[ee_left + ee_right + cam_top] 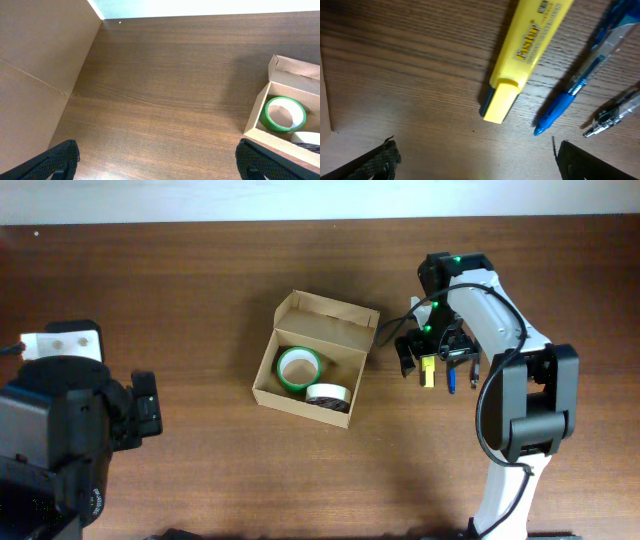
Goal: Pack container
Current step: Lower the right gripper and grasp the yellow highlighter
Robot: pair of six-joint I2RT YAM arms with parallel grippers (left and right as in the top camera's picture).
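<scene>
Spread and empty, right pincer (475,157) with yellow plastic highlighter (520,55) just ahead | left pincer (157,162) spread | small tan cardboard box (325,320) between pincers, flap open | likely light, thin-walled, crushable; pinch a side wall gently

The left arm (55,430) sits folded at its own side, the left gripper (160,165) angled forward and down, with jaws spread wide and nothing between them. The right arm (495,315) arches out from its base, wrist bent down. The right gripper (480,165) hangs low, jaws wide apart and empty.
</scene>
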